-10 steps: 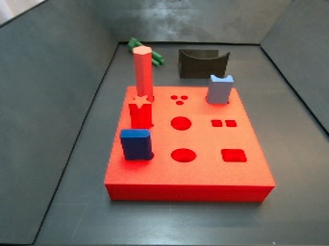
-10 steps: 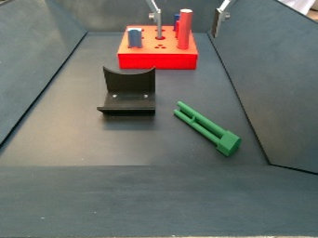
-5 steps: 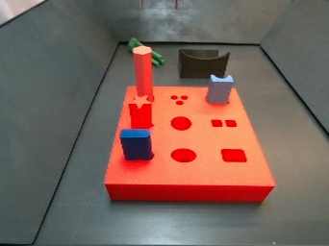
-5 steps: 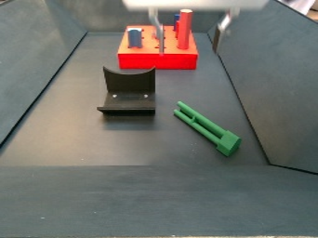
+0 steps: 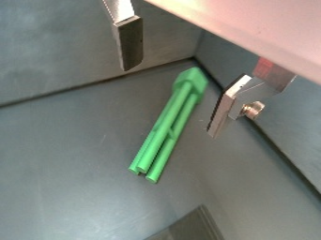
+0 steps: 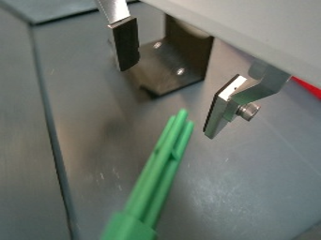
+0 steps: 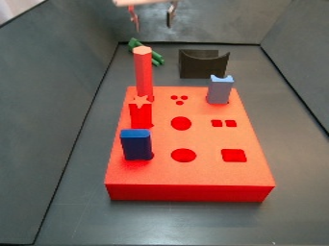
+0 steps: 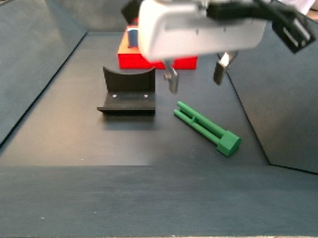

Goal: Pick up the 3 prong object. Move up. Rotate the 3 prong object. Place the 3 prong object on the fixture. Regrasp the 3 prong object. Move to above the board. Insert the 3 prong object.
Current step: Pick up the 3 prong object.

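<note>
The green 3 prong object [image 8: 207, 125] lies flat on the grey floor beside the fixture [image 8: 128, 91], near a side wall. It shows in both wrist views [image 5: 168, 129] [image 6: 150, 187], and in a side view [image 7: 146, 50] partly behind the red cylinder. My gripper [image 8: 194, 78] hangs open and empty above it, one silver finger [image 5: 129, 42] on each side, well clear. It also shows in the wrist views [image 5: 179, 80] [image 6: 175, 80] and blurred at the edge of a side view [image 7: 152, 8]. The red board [image 7: 193, 159] is partly hidden behind the gripper [image 8: 129, 58].
On the board stand a tall red cylinder [image 7: 142, 72], a blue block [image 7: 221, 89], another blue block [image 7: 137, 144] and a red star piece [image 7: 140, 110]. Sloping grey walls [image 8: 255, 84] close in the floor. The dark fixture shows past the fingers [image 6: 175, 61].
My gripper has moved down towards the green 3 prong object and now fills much of a side view. Nothing else moved.
</note>
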### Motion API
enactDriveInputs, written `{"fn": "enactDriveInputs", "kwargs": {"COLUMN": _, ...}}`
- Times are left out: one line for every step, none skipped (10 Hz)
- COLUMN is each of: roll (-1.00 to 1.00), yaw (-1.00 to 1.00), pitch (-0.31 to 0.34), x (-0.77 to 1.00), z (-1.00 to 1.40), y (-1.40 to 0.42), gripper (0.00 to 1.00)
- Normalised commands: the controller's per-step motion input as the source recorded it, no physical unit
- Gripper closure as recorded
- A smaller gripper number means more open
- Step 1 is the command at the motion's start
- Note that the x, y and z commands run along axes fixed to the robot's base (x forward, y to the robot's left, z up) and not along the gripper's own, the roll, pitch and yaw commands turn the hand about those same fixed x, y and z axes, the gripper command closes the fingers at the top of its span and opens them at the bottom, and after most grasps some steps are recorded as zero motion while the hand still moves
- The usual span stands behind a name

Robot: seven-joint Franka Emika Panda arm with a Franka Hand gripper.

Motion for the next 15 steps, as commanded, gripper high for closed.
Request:
{"fn": "enactDriveInputs", "kwargs": {"roll": 0.05, "yaw": 0.53, "pitch": -0.180, "x": -0.37, "z": -0.84, "y": -0.07, "gripper": 0.00}}
{"fn": "enactDriveInputs", "kwargs": {"roll": 0.02, "yaw": 0.29, "pitch": -0.154, "x": -0.22, "z": -0.94, "y": 0.00, "gripper": 0.00}}
{"fn": "enactDriveInputs", "kwargs": {"roll": -0.02, "yaw": 0.00, "pitch": -0.191, "x": -0.08, "z": -0.89, "y": 0.01, "gripper": 0.00}}
{"fn": "enactDriveInputs", "kwargs": {"roll": -0.11, "yaw": -0.14, "pitch": -0.250, "x": -0.08, "z": -0.68, "y": 0.04, "gripper": 0.00}}
{"fn": "enactDriveInputs", "kwargs": {"roll": -0.20, "yaw": -0.06, "pitch": -0.236, "x": 0.01, "z": -0.52, "y": 0.25, "gripper": 0.00}}
{"fn": "enactDriveInputs", "kwargs": {"roll": -0.26, "yaw": -0.05, "pitch": -0.187, "x": 0.15, "z": -0.43, "y": 0.34, "gripper": 0.00}}
{"fn": "enactDriveInputs", "kwargs": {"roll": -0.22, "yaw": -0.02, "pitch": -0.157, "x": 0.00, "z": -0.29, "y": 0.28, "gripper": 0.00}}
{"fn": "enactDriveInputs", "kwargs": {"roll": -0.18, "yaw": 0.00, "pitch": -0.133, "x": 0.00, "z": -0.17, "y": 0.21, "gripper": 0.00}}
{"fn": "enactDriveInputs", "kwargs": {"roll": -0.14, "yaw": 0.00, "pitch": -0.091, "x": 0.00, "z": -0.09, "y": 0.13, "gripper": 0.00}}
{"fn": "enactDriveInputs", "kwargs": {"roll": -0.11, "yaw": 0.00, "pitch": -0.070, "x": 0.00, "z": -0.08, "y": 0.09, "gripper": 0.00}}
{"fn": "enactDriveInputs", "kwargs": {"roll": -0.07, "yaw": 0.00, "pitch": -0.050, "x": 0.00, "z": -0.12, "y": 0.05, "gripper": 0.00}}
{"fn": "enactDriveInputs", "kwargs": {"roll": -0.02, "yaw": 0.00, "pitch": -0.039, "x": 0.00, "z": -0.26, "y": 0.01, "gripper": 0.00}}
{"fn": "enactDriveInputs", "kwargs": {"roll": 0.00, "yaw": 0.00, "pitch": -0.036, "x": 0.00, "z": -0.31, "y": 0.00, "gripper": 0.00}}
{"fn": "enactDriveInputs", "kwargs": {"roll": 0.00, "yaw": 0.00, "pitch": -0.059, "x": -0.01, "z": -0.24, "y": 0.00, "gripper": 0.00}}
{"fn": "enactDriveInputs", "kwargs": {"roll": 0.00, "yaw": 0.00, "pitch": -0.023, "x": -0.01, "z": -0.23, "y": 0.00, "gripper": 0.00}}
